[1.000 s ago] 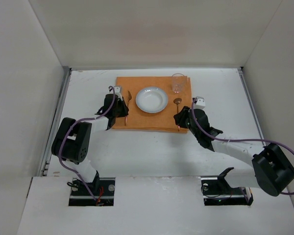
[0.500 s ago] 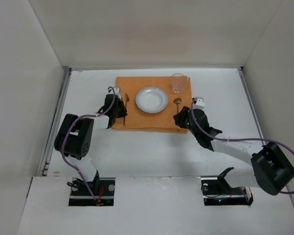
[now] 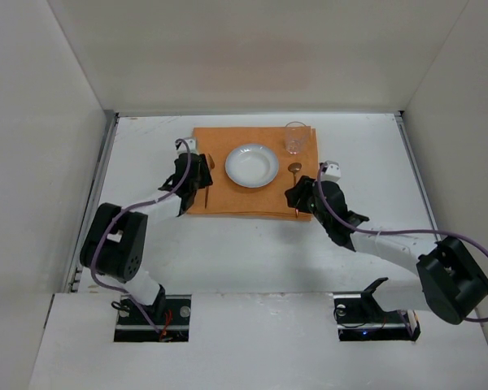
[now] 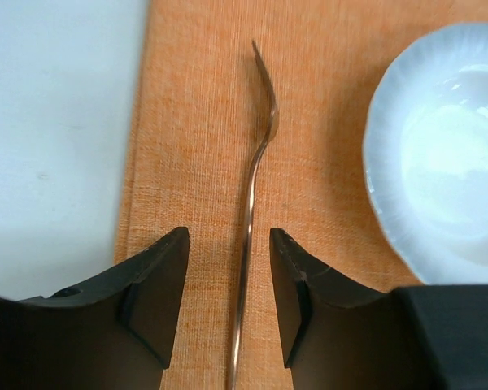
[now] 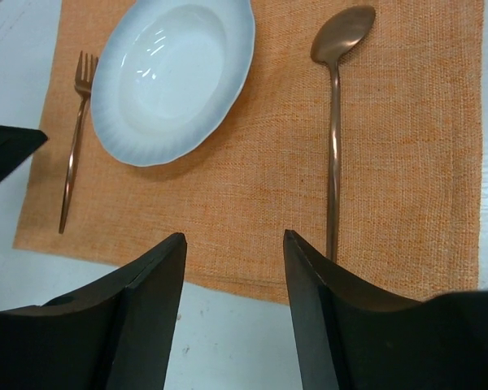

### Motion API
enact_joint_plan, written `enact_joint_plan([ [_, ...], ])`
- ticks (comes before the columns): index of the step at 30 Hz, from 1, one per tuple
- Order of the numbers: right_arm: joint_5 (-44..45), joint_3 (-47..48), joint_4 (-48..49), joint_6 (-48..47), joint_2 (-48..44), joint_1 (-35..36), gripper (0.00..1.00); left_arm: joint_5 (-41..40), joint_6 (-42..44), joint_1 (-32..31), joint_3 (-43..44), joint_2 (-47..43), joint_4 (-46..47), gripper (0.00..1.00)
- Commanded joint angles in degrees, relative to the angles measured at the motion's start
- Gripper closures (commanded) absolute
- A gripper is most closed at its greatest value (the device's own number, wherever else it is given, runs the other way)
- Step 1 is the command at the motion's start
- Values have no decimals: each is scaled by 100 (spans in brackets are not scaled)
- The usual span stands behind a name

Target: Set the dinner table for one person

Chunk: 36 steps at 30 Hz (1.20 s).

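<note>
Dinner table [image 3: 252, 252]; left gripper [image 4: 228, 248] over fork [image 4: 262, 150]

The white dinner table [image 3: 252, 244] carries an orange cloth [image 3: 244, 203] near its far edge.

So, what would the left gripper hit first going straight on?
The left gripper would likely meet the fork, its handle lying between the open jaws on the cloth; the height above it is unclear.
</note>
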Motion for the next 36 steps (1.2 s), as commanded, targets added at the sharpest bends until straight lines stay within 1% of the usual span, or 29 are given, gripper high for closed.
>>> enact_joint_plan([
  [1, 178, -100, 428, 29, -197, -55, 42, -733, -214, -162, 142, -833, -123, 58],
  [3, 222, -126, 437, 38, -293, -55, 45, -996, -407, -303, 2, -1325, -158, 58],
  [4, 275, -161, 454, 38, -346, -55, 50, -1119, -495, -356, -60, -1510, -158, 58],
  [5, 345, -205, 489, 64, -408, -55, 58, -1347, -635, -408, -165, -1799, -184, 59],
  [6, 389, -249, 472, 125, -504, -81, 69, -1480, -732, -426, -227, -1976, -237, 61],
  [7, 398, -293, 446, 239, -644, -99, 81, -1655, -872, -435, -314, -2204, -342, 65],
  [8, 407, -381, 446, 344, -837, -116, 87, -1761, -1039, -392, -402, -2415, -499, 70],
  [9, 433, -477, 480, 397, -1056, -125, 90, -1797, -1267, -348, -481, -2608, -710, 78],
  [10, 520, -583, 507, 450, -1285, -160, 91, -1797, -1513, -243, -552, -2776, -990, 85],
  [11, 669, -705, 551, 485, -1496, -230, 91, -1780, -1707, -146, -579, -2873, -1228, 87],
  [14, 996, -1005, 639, 661, -1936, -467, 88, -1744, -2305, 249, -693, -3146, -2168, 88],
  [15, 1005, -1058, 621, 749, -2016, -555, 86, -1797, -2428, 372, -763, -3190, -2406, 87],
  [16, 987, -1084, 630, 776, -2043, -608, 84, -1876, -2577, 495, -859, -3225, -2591, 82],
  [17, 978, -1119, 656, 802, -2043, -670, 80, -1955, -2727, 601, -973, -3252, -2706, 77],
  [18, 987, -1128, 665, 828, -1999, -705, 77, -1990, -2850, 698, -1070, -3296, -2785, 73],
  [20, 935, -1120, 674, 907, -1798, -793, 65, -2043, -3026, 830, -1220, -3401, -2909, 67],
  [21, 891, -1111, 674, 942, -1736, -802, 61, -2070, -3070, 865, -1299, -3462, -2927, 64],
  [23, 820, -1102, 735, 1013, -1595, -811, 50, -2210, -3193, 883, -1483, -3594, -2848, 57],
  [25, 873, -1137, 858, 996, -1472, -855, 43, -2281, -3247, 927, -1554, -3630, -2786, 53],
  [30, 741, -1093, 955, 1040, -1208, -934, 38, -2272, -3264, 1032, -1695, -3656, -2664, 49],
  [36, 671, -1093, 1017, 1057, -1067, -1004, 37, -2175, -3264, 1024, -1897, -3586, -2242, 52],
])
